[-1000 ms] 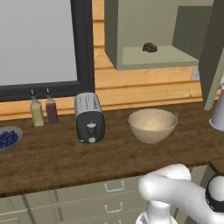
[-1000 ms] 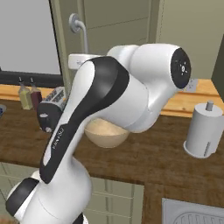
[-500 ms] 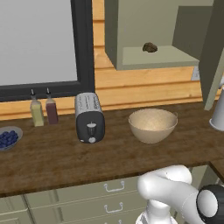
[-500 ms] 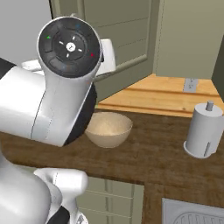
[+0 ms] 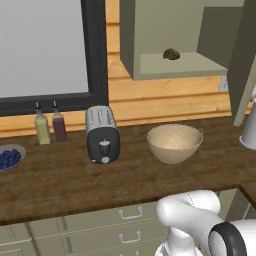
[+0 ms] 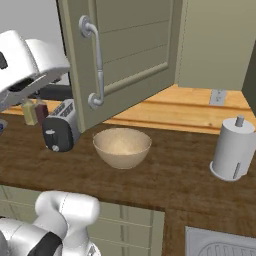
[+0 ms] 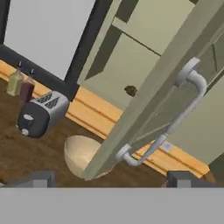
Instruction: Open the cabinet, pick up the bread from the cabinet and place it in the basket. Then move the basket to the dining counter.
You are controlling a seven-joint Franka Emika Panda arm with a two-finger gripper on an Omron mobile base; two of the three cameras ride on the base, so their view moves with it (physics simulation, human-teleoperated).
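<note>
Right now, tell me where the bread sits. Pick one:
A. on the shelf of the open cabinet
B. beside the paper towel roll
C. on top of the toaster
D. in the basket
A: the bread lies on the shelf inside the open cabinet, above the basket, which holds nothing.

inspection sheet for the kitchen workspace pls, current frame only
Surface: dark wood worktop, drawers below.
Job's things: cabinet door open; bread on its shelf; basket empty on the worktop.
Clutter: toaster, two bottles, blueberry bowl, paper towel roll.
Claw: claw open, holding nothing, facing the door handle.
Cables: nothing seen.
Surroundings: window, sink corner.
</note>
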